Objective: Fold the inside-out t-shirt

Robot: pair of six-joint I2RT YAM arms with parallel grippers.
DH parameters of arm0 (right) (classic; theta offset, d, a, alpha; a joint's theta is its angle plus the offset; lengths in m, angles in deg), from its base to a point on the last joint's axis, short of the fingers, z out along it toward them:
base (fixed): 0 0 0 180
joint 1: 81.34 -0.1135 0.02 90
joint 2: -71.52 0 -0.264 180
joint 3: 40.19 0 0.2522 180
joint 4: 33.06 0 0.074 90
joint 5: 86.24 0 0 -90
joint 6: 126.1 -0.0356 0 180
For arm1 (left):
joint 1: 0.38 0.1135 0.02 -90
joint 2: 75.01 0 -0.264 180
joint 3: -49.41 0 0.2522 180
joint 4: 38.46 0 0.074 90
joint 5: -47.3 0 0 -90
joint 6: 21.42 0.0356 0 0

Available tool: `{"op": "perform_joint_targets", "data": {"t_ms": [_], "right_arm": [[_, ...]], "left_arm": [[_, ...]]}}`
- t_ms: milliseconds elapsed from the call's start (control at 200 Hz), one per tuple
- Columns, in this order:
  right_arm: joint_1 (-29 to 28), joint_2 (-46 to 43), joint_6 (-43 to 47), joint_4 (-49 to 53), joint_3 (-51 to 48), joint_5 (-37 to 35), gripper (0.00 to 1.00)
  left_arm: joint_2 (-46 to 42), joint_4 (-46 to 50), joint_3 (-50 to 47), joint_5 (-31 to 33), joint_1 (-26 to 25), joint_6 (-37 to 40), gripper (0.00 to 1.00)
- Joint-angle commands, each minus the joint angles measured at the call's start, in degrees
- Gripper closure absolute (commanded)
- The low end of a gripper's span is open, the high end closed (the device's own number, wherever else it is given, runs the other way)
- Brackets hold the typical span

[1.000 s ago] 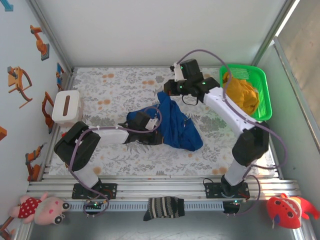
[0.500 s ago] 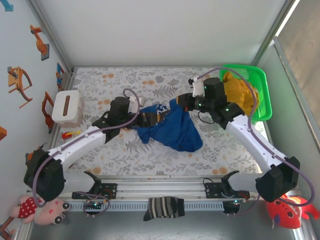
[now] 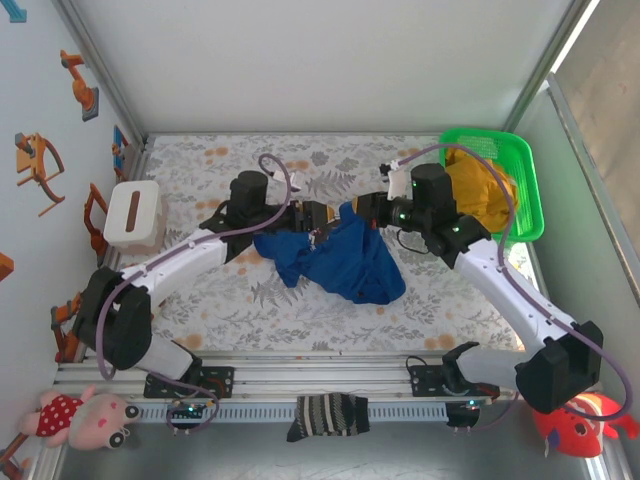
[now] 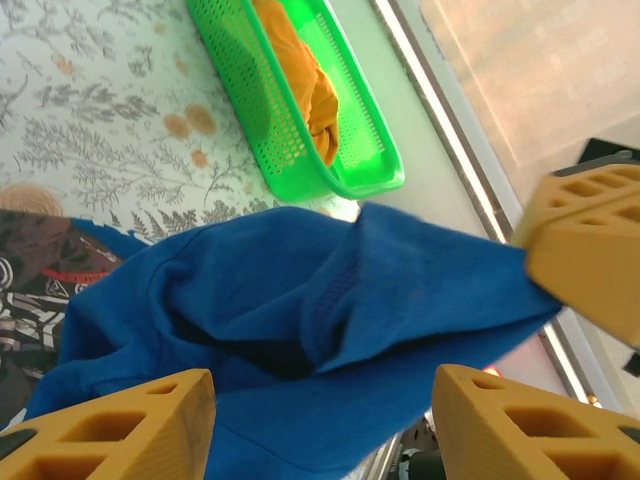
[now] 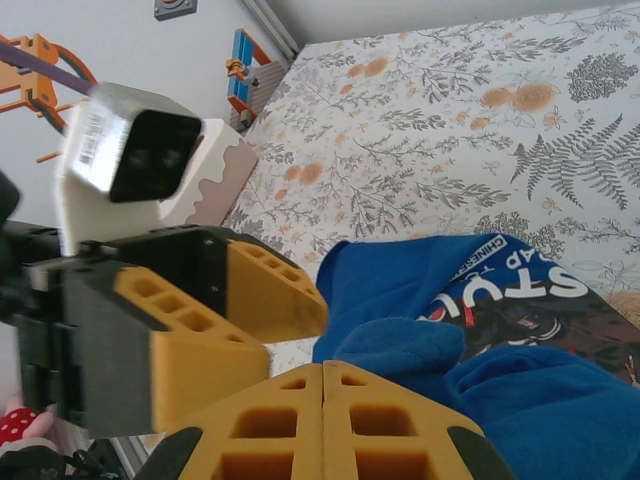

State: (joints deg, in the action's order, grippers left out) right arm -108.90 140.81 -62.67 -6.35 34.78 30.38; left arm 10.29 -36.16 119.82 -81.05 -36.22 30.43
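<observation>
Since a second ago the left arm has risen over mid-tabletop and moved slightly farther back. The left pincer (image 3: 318, 222) has its fingers (image 4: 130, 425) apart, with blue cloth lying between them. The right pincer (image 3: 358, 210) has shifted right; its jaws are together, clamped on the far edge of the inside-out t-shirt (image 3: 345, 262). The shirt is bunched mid-tabletop (image 3: 200, 160) between both pincers, trailing near-right. The green basket (image 3: 528, 205) holding a mustard garment (image 3: 485, 185) sits far right, apart from the shirt.
</observation>
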Motion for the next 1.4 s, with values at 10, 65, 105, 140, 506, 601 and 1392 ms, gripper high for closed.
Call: {"op": "perform_joint_targets", "data": {"t_ms": [10, 65, 105, 140, 506, 601, 1392], "right_arm": [[0.13, -1.09, -1.29, -2.4, -0.48, 0.99, 1.0], [0.1, -1.03, -1.33, -2.54, -0.45, 0.99, 1.0], [0.12, -0.96, -1.41, -2.56, -0.46, 0.99, 1.0], [0.13, -0.97, -1.4, -2.5, -0.47, 0.9, 1.0], [0.1, -1.47, -1.29, -1.98, -1.22, -0.18, 1.0], [0.17, -1.62, -0.96, -1.67, -1.54, -1.14, 1.0], [-1.93, -4.58, -0.07, 4.9, 4.72, -5.52, 0.49]], "left_arm": [[1.3, -5.98, 2.28, -3.23, -1.29, -2.22, 0.43], [2.2, -7.08, 2.64, -3.1, -1.83, -2.54, 0.43], [2.93, -7.56, 3.01, -3.18, -2.11, -2.71, 0.44], [3.49, -7.93, 3.37, -3.42, -2.3, -3.04, 0.46], [7.7, -18.04, 3.58, -6.61, -3.18, -9.05, 0.77], [7.22, -19.53, 4.26, -7.27, -2.72, -10.36, 1.0], [-0.75, 21.38, 29.33, -7.14, 0.24, 3.11, 1.0]]}}
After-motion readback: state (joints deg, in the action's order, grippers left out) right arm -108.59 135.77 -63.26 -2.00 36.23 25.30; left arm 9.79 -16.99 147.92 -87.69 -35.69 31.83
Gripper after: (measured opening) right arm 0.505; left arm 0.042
